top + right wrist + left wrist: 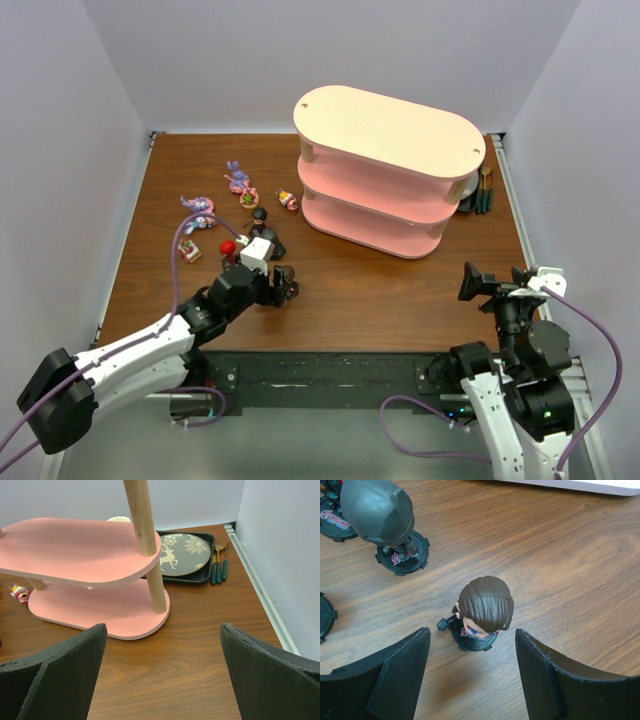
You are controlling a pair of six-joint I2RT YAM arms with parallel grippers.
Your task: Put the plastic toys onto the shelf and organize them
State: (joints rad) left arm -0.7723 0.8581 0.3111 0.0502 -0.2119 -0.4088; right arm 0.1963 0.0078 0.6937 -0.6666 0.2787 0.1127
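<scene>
Your left gripper [472, 652], jaws apart, straddles the brown-haired figurine [485, 605], which stands upright on the table [570, 555] at the mouth of the jaws. The shelf [385, 135] sits well apart to the right, nearer your right gripper [162, 640], which is also gaping and empty.

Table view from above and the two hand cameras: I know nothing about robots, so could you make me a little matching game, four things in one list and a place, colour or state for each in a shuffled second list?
Things
1. brown-haired figurine
2. deer plate
3. shelf's top board
4. right gripper

Descriptions
A. lying in a dark tray
B. open and empty
C. standing between the left gripper's fingers
D. cream, with nothing on it

Pairs: 1-C, 2-A, 3-D, 4-B
</scene>
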